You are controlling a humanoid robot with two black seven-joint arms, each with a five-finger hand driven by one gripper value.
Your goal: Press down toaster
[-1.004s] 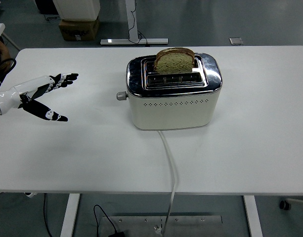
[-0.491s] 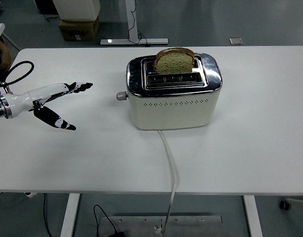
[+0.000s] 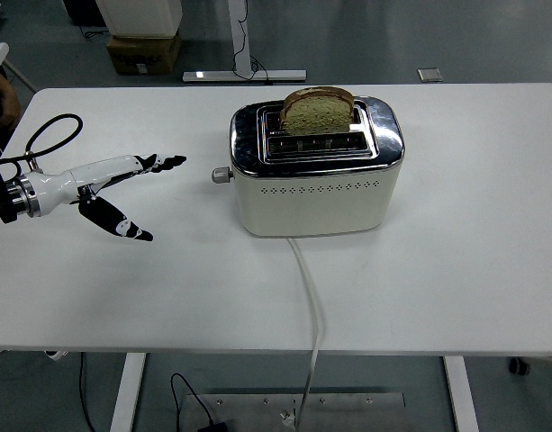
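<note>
Where nothing blocks the toaster (image 3: 316,178) lever (image 3: 221,175), left hand (image 3: 113,193) spread, empty.

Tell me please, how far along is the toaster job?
Done: bread sits high in the toaster, not pressed down. In hand: the left hand, fingers spread, reaches toward the lever without touching it. Left: reach the lever and push it down.

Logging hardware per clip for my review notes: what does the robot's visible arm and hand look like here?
Only the left arm shows. Its left hand has a white glossy shell over the palm and back, with slim black fingers carrying small white patches at the joints. At the wrist sits a metallic ring against a black cuff. A black cable loops up behind the forearm. No right arm is in view.
</note>
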